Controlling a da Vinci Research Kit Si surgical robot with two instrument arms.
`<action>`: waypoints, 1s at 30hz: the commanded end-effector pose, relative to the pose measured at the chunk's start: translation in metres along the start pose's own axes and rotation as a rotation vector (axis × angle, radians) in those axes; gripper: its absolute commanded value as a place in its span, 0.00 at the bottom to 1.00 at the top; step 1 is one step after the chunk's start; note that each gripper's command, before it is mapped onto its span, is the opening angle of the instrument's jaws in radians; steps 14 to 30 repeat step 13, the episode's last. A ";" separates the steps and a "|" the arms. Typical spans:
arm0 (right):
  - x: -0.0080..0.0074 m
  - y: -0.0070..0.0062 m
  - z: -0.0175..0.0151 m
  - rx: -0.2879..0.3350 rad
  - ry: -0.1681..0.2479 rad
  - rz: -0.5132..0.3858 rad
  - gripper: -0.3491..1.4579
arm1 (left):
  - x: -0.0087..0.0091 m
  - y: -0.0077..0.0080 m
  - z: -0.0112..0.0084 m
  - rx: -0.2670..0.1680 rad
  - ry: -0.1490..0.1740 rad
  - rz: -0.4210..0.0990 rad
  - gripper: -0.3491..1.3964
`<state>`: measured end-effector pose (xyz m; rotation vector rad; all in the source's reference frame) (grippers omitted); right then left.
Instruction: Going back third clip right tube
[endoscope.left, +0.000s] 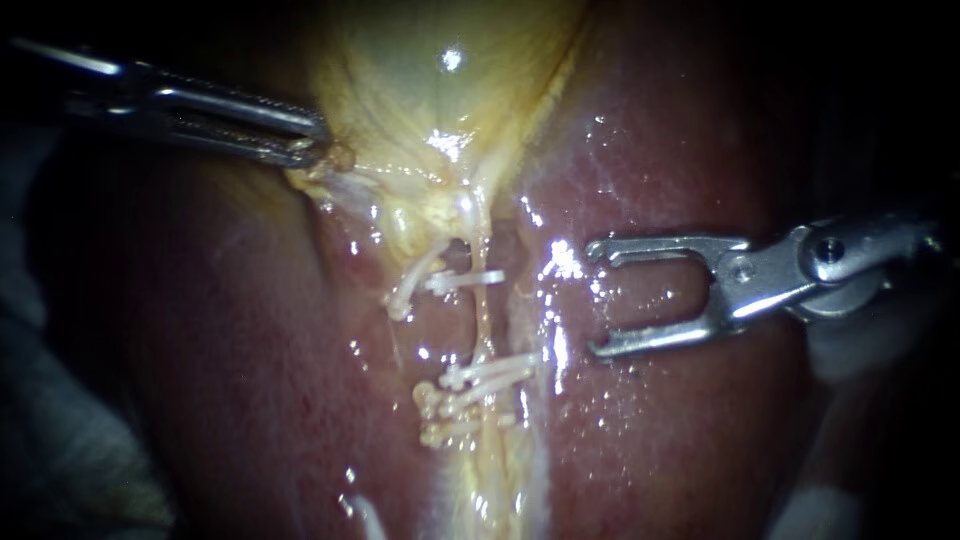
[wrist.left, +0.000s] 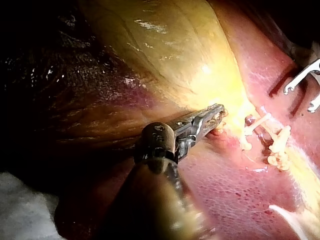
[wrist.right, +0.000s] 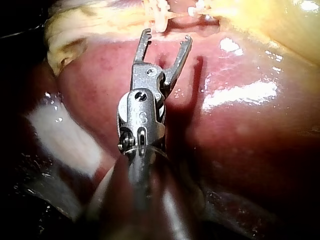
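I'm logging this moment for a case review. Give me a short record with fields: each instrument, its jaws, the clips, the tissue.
Left instrument: slim metal shaft, jaws shut on the edge of the pale yellow gallbladder
Right instrument: metal jaws open, empty, beside the clips, over the glossy red-brown liver
Clips: small white plastic clips across the pale tubes, in an upper and a lower group

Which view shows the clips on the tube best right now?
Endoscope view: the clips lie central, fully visible. The left wrist view shows them small, beyond the left instrument. The right wrist view catches only their ends, beyond the right instrument.
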<state>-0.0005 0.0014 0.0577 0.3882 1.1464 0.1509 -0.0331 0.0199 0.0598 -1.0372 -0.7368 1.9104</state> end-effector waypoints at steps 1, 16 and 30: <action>0.0000 0.0000 0.0000 -0.001 0.001 0.000 0.47 | 0.0000 -0.0004 0.0003 0.000 0.000 0.002 0.00; 0.0001 -0.0001 0.0000 0.000 0.001 0.000 0.47 | -0.0002 -0.0010 0.0006 -0.004 0.000 0.005 0.00; 0.0001 -0.0001 0.0000 0.000 0.001 0.000 0.47 | -0.0002 -0.0010 0.0006 -0.004 0.000 0.005 0.00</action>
